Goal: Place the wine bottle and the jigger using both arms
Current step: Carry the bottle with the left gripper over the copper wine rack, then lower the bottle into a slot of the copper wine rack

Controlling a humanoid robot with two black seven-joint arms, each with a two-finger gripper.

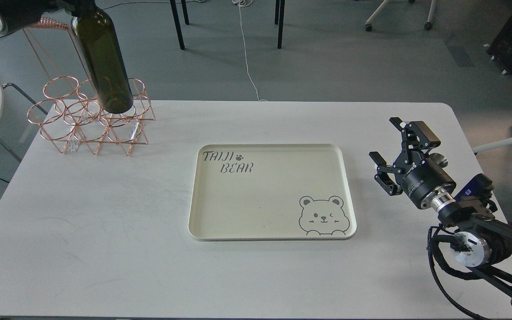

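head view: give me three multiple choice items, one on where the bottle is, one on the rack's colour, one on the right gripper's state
1. Where is the tall dark olive-green glass wine bottle?
A. lying in the tray
B. held up over the wire rack at far left
C. standing at the table's right edge

2. What colour is the wire rack of rings?
A. copper-pink
B. blue
C. black

3. How is the right gripper?
A. shut on a jigger
B. shut on the bottle
C. open, holding nothing

Answers:
1 B: its base hangs just above the rack's rings, its neck running up out of view.
2 A: the wires shine copper-pink.
3 C: its black fingers stand apart right of the cream rectangular tray, nothing between them.
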